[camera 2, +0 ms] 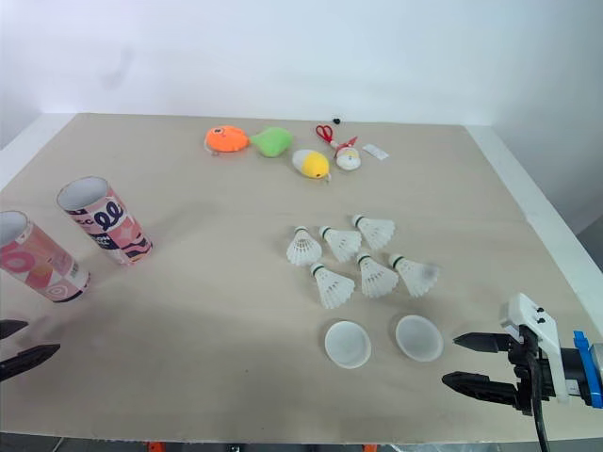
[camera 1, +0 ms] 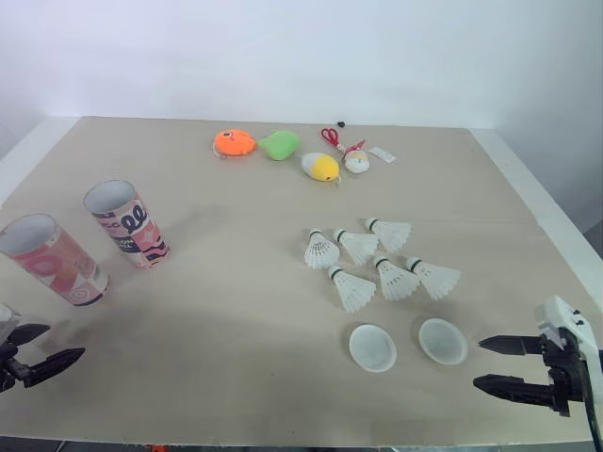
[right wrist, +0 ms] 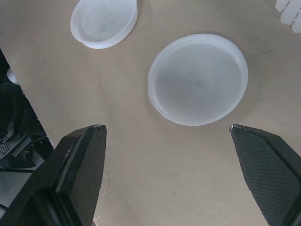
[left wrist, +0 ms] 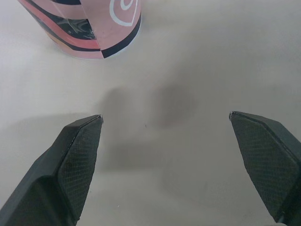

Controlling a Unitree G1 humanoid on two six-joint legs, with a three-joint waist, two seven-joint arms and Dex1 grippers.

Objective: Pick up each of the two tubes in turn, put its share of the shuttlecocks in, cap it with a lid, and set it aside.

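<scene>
Left eye view, we count two tubes [camera 1: 54, 261] [camera 1: 127, 226] standing at nine o'clock, six shuttlecocks [camera 1: 397, 280] toward three, two lids [camera 1: 372, 347] [camera 1: 442, 341] at five; left gripper [camera 1: 64, 342] at seven, right gripper [camera 1: 479, 363] at four, both spread wide, empty

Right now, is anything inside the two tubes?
Nothing shows in the left tube or the right tube: both mouths are open, showing pale inner wall. Their bottoms are hidden by the walls. Six shuttlecocks and both lids lie on the table.
</scene>
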